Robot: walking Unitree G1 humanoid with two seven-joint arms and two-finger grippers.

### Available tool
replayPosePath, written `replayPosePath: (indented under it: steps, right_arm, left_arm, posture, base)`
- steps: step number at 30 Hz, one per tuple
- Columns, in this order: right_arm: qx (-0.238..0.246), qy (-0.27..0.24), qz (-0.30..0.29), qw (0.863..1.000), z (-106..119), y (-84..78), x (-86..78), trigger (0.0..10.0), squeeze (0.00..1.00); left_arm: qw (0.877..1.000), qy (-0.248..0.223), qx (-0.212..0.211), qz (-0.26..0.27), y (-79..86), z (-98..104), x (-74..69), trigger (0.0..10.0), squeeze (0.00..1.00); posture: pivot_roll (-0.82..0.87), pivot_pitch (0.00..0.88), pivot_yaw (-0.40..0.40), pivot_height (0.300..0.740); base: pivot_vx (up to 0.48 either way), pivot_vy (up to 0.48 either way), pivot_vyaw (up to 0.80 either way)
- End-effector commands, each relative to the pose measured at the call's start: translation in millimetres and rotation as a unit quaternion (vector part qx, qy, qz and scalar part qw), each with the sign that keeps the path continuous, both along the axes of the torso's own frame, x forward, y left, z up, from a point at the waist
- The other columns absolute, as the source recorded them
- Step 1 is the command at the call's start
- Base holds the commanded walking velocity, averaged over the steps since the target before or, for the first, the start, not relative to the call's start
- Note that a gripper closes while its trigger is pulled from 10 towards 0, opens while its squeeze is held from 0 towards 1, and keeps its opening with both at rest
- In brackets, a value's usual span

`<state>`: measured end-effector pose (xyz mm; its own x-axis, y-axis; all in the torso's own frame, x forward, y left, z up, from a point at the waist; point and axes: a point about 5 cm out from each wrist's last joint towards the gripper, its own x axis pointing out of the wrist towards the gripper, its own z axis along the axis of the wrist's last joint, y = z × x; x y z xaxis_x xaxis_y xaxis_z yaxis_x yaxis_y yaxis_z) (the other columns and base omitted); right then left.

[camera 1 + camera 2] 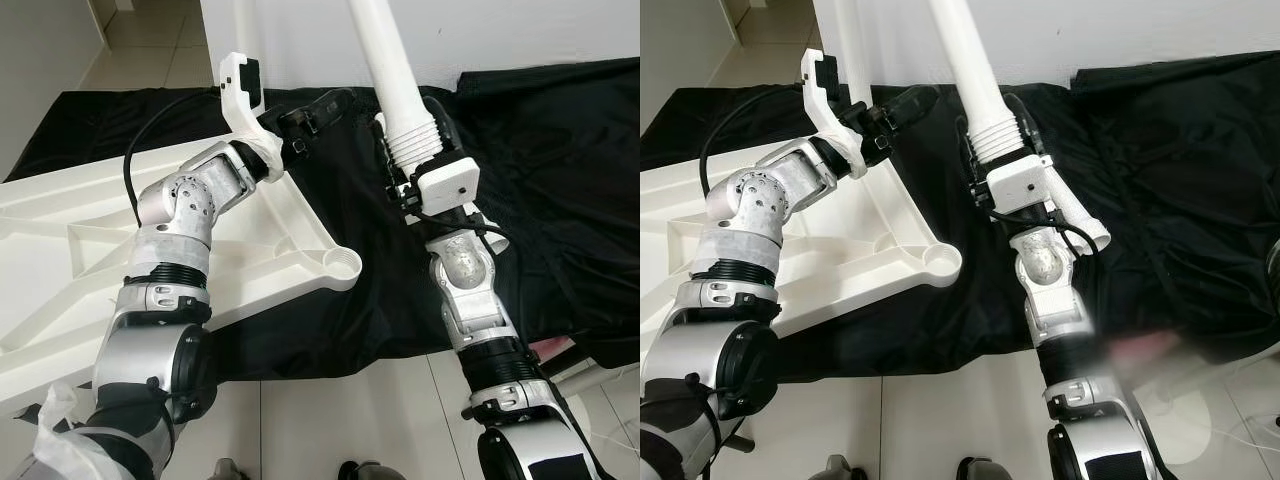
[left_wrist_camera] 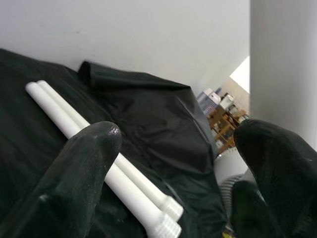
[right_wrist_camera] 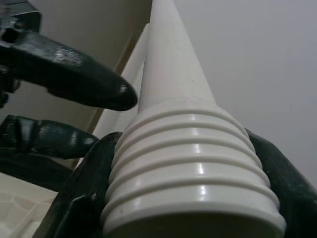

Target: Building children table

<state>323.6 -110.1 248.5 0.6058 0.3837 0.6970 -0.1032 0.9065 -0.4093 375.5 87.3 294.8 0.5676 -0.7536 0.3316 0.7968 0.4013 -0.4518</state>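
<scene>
clamping the table leg upright, right tool; left tool open beside it

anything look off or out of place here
Nothing looks damaged. The tabletop lies upside down, corner socket bare. The right gripper holds a table leg by its threaded end; two more legs lie on the black cloth.

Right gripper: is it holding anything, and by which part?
Yes. The right gripper is shut on a white table leg, gripping it at its ribbed, threaded end. The left gripper is open and holds nothing.
</scene>
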Motion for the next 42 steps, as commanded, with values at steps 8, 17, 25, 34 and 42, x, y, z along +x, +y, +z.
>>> replayPosePath:
  steps: [8, 17, 25, 34, 42]
  right_arm:
    - [-0.005, 0.017, 0.016, 1.000, -7, 5.6, -3.4, 10.0, 0.00]
    - [0.019, 0.032, 0.017, 0.999, -10, 5.9, -3.8, 10.0, 0.00]
    - [0.001, 0.048, 0.032, 0.998, -17, 11.3, -4.2, 10.0, 0.00]
    - [-0.030, 0.074, 0.055, 0.995, -30, 20.7, -6.9, 10.0, 0.00]
    - [-0.057, 0.083, 0.068, 0.993, -38, 25.6, -10.7, 10.0, 0.00]
  left_arm:
    - [0.990, -0.062, -0.065, -0.112, 4.4, 26, -14.1, 10.0, 0.00]
    - [0.992, -0.046, -0.068, -0.091, 17.1, 22, -11.3, 10.0, 0.00]
    - [0.990, -0.050, -0.083, -0.099, 21.2, 27, -13.5, 10.0, 0.00]
    - [0.988, -0.051, -0.099, -0.107, 25.7, 28, -14.4, 10.0, 0.00]
    - [0.989, -0.051, -0.095, -0.102, 26.0, 30, -12.5, 10.0, 0.00]
  posture:
    - [-0.10, 0.065, 0.010, 0.740]
    - [-0.09, 0.073, 0.012, 0.740]
    - [-0.09, 0.074, 0.011, 0.740]
    - [-0.09, 0.075, 0.010, 0.740]
    - [-0.09, 0.079, 0.008, 0.740]
  base:
    - [0.000, 0.000, 0.00]
    - [0.000, 0.000, 0.00]
    - [0.000, 0.000, 0.00]
    - [0.000, 0.000, 0.00]
    - [0.000, 0.000, 0.00]
